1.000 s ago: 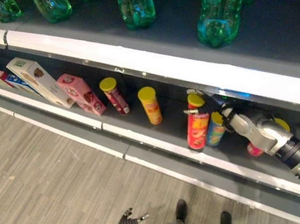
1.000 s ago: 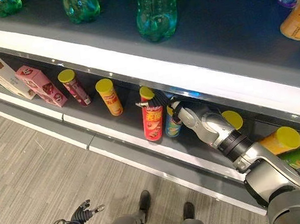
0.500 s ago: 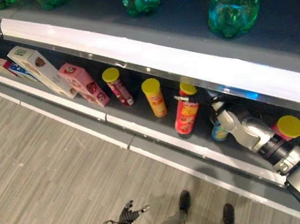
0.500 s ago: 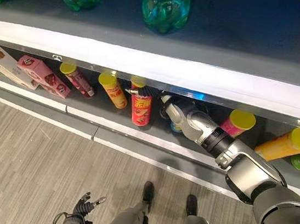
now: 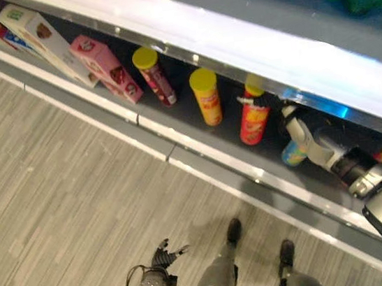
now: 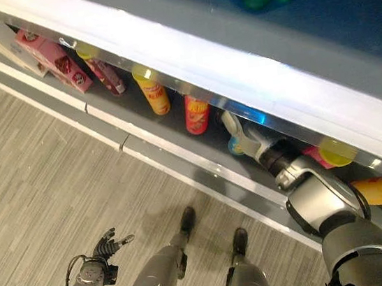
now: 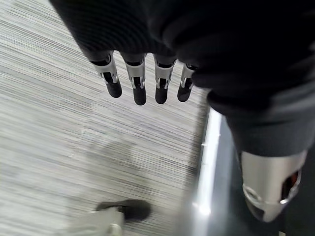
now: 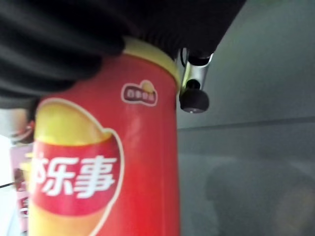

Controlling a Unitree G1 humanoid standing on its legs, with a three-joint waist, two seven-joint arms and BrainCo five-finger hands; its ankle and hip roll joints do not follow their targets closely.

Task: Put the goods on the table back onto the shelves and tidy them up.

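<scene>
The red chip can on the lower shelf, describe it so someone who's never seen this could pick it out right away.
Look under the long white shelf edge at the dark lower shelf near the floor. A row of yellow-lidded cans stands there; the red chip can is third from the pink box, beside the right hand. It alone is bright red: the others are dark red, orange, blue, pink and green.

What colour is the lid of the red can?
Yellow; the red can shows it best in the left eye view.
</scene>
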